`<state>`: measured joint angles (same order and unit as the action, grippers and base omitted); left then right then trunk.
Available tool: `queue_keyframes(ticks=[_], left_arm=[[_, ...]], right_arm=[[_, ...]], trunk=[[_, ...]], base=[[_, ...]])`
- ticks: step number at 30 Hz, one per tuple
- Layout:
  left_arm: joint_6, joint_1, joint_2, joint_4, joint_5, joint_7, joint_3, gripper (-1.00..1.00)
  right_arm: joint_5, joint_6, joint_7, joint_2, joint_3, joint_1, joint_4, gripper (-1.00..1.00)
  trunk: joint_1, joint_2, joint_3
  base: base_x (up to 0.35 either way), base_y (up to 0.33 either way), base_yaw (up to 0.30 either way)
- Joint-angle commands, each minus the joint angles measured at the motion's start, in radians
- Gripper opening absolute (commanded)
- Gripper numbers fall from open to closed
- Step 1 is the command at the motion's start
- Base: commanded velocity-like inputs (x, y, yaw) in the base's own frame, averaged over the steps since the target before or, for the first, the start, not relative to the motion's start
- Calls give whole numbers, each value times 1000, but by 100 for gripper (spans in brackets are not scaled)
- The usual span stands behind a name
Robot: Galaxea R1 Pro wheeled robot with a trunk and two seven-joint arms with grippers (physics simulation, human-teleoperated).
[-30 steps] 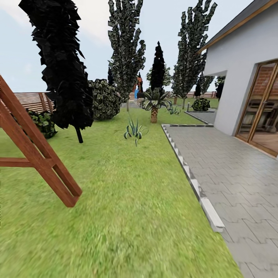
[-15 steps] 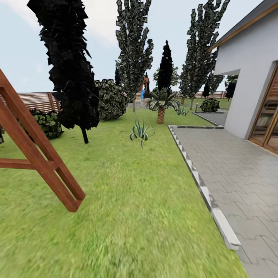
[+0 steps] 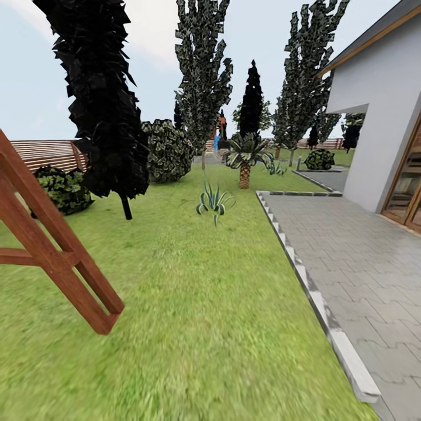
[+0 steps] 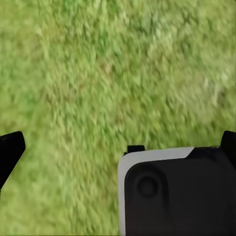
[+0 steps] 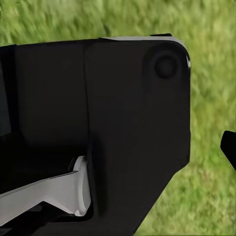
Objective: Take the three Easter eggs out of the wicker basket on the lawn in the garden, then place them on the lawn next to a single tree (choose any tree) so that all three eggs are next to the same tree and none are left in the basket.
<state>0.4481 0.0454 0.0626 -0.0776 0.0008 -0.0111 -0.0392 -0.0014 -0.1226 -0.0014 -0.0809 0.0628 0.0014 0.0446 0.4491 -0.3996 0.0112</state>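
The Easter eggs and the wicker basket are out of view. The lawn (image 3: 193, 304) stretches ahead through the garden, bright green. In the left wrist view my left gripper (image 4: 119, 147) hangs open over grass, its black fingertips (image 4: 10, 152) far apart at the picture's two edges, with nothing between them. In the right wrist view one black fingertip of my right gripper (image 5: 229, 147) shows at the edge above grass, set as wide as the left one; the robot's dark body (image 5: 98, 128) covers the rest. Two tall grey-green trees (image 3: 202, 76) stand far ahead.
A red-brown wooden A-frame (image 3: 58, 257) slants into the grass at the left. A dark cone tree (image 3: 108, 117), round bushes (image 3: 169, 151), a spiky plant (image 3: 215, 202) and a short palm (image 3: 244, 158) lie ahead. Grey paving (image 3: 362, 251) with a curb (image 3: 316, 298) and the white house (image 3: 380, 117) are at the right.
The whole picture has shifted: the camera has turned a little left and moved forward, so the house and paving slid right and the wooden frame sits lower. Nothing was grasped.
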Motion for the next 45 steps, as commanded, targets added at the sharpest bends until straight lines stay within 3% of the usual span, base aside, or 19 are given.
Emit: queue_keyframes(ticks=[1, 19, 45], left_arm=[[3, 0, 0, 1, 0, -1, -4, 100], [3, 1, 0, 1, -2, -1, -5, 100], [3, 1, 0, 1, -2, -1, -5, 100]], right_arm=[[0, -3, 0, 0, 6, 0, 0, 100], [-1, -3, 0, 1, 7, 0, 1, 100], [-1, -3, 0, 1, 6, 0, 0, 100]], trunk=[[1, 0, 0], [1, 0, 16], [1, 0, 9]], base=[[336, 0, 5], [336, 0, 80], [336, 0, 3]])
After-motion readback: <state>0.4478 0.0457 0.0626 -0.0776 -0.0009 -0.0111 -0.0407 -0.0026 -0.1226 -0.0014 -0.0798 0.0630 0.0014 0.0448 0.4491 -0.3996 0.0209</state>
